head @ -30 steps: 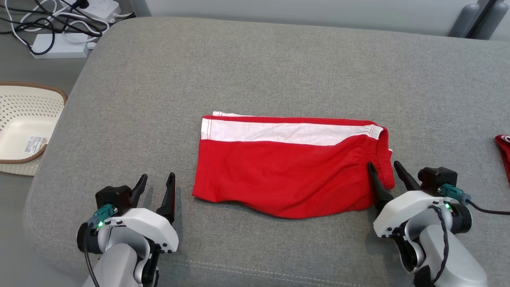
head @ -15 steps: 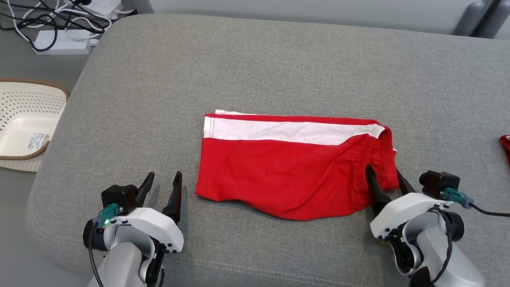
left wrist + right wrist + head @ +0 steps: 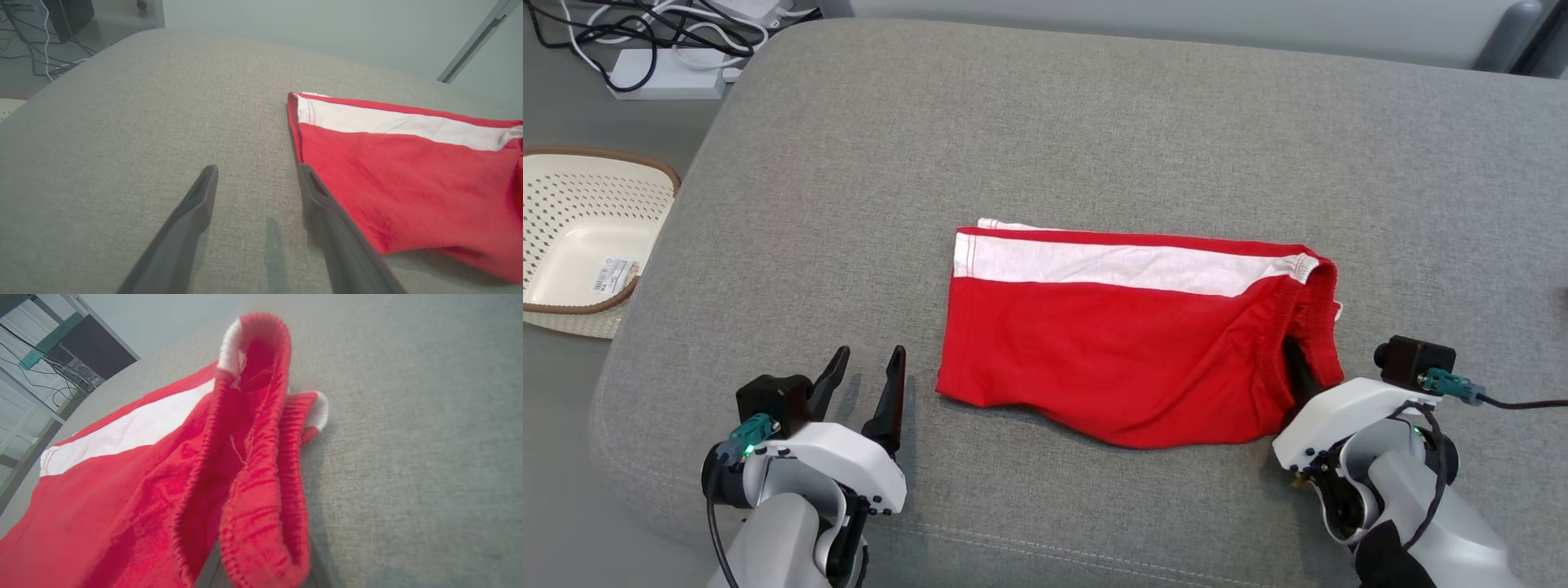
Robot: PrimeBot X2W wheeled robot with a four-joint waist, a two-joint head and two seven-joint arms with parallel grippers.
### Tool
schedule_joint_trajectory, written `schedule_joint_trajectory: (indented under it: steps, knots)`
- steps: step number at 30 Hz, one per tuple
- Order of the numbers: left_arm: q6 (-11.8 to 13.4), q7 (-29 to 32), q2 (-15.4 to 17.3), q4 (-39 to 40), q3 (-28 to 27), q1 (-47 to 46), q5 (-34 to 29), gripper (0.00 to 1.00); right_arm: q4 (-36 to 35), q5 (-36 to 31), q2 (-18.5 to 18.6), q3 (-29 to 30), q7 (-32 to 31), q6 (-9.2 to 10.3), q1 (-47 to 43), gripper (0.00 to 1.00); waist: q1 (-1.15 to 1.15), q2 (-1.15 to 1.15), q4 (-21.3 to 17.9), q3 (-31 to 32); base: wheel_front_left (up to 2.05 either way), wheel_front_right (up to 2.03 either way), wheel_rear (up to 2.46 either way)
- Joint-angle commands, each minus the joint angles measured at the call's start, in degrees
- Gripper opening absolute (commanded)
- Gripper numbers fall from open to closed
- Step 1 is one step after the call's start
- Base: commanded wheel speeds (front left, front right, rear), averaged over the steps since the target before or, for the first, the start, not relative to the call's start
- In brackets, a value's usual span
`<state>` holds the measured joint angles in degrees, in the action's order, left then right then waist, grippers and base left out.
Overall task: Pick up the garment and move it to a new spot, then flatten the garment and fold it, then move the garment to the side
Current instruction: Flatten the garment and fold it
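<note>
The red garment (image 3: 1111,351) with a white band is lying flat in the middle of the grey cushion (image 3: 1045,122). The right gripper (image 3: 1305,359) is at its waistband, the cloth hiding its fingertips. The left gripper (image 3: 870,367) is hovering just beside the left hem, fingers spread. A cream basket (image 3: 605,306) is sitting on the floor, and its sticker (image 3: 611,275) is too small to read.

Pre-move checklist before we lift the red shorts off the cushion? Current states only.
1. Left gripper open: ok.
2. Left gripper on the shorts: not ok; it sits beside the hem, nothing between its fingers.
3. Right gripper at the waistband: ok; the band bunches up at it.
4. Right grip closed firmly: cannot tell; cloth hides its fingertips.
5. Bare cushion beyond the shorts for a new spot: ok.
</note>
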<state>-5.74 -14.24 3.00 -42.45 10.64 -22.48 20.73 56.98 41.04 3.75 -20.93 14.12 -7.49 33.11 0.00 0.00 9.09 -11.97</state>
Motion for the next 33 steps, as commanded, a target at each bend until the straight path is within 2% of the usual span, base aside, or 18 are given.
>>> schedule_joint_trajectory:
  steps: [1, 6, 13, 17, 22, 26, 28, 31, 33]
  knots:
    - [-0.43, -0.75, 1.25, 1.64, -2.29, 0.05, -0.50, 1.00, 1.47, 0.43, -0.87, -0.63, 0.12, 0.00, 0.58, 0.00, 0.00, 0.00, 0.20, -0.09, 0.00, 0.00, 0.00]
    - [-0.81, -0.75, 1.16, 2.75, -3.53, 0.37, -1.37, 1.00, 5.01, -0.38, 0.12, 4.25, 0.79, 0.00, 2.21, 0.00, 0.00, 0.00, 0.02, -0.09, 0.00, 0.00, 0.00]
    - [-1.11, -0.75, 0.92, 3.80, -4.91, 1.31, -2.45, 1.00, 3.85, -2.66, 5.38, 11.78, 0.86, 0.00, 0.38, 0.00, 0.00, 0.00, -1.78, 0.73, 0.00, 0.00, 0.00]
    - [-1.23, -0.75, 0.68, 4.19, -5.18, 1.77, -2.95, 1.00, 3.42, -4.56, 7.33, 13.14, 0.86, 0.00, -0.54, 0.00, 0.00, 0.00, -2.84, 1.04, 0.00, 0.00, 0.00]
    - [-1.35, -0.75, 0.41, 4.40, -5.48, 2.10, -3.24, 1.00, -3.05, -5.71, 5.68, 8.23, -0.85, 0.00, -0.18, 0.00, 0.00, 0.00, -3.89, 1.13, 0.00, 0.00, 0.00]
    - [-1.45, -0.75, 0.20, 4.33, -5.30, 2.50, -3.12, 1.00, -12.00, -3.66, 3.87, 1.60, -5.76, 0.00, -1.06, 0.00, 0.00, 0.00, -4.07, 1.36, 0.00, 0.00, 0.00]
    - [-1.47, -0.75, 0.14, 4.31, -5.23, 2.63, -2.86, 1.00, -14.32, -3.31, 3.82, -0.18, -7.07, 0.00, -1.32, 0.00, 0.00, 0.00, -4.03, 1.39, 0.00, 0.00, 0.00]
    - [-1.56, -0.75, 0.00, 4.21, -4.41, 2.80, -2.60, 1.00, -21.44, -1.89, 3.33, -5.97, -11.89, 0.00, -2.45, 0.00, 0.00, 0.00, -3.26, 1.45, 0.00, 0.00, 0.00]
    - [-1.58, -0.75, -0.02, 4.16, -4.13, 2.74, -2.58, 1.00, -22.51, -1.27, 3.02, -6.80, -12.85, 0.00, -2.73, 0.00, 0.00, 0.00, -2.87, 1.41, 0.00, 0.00, 0.00]
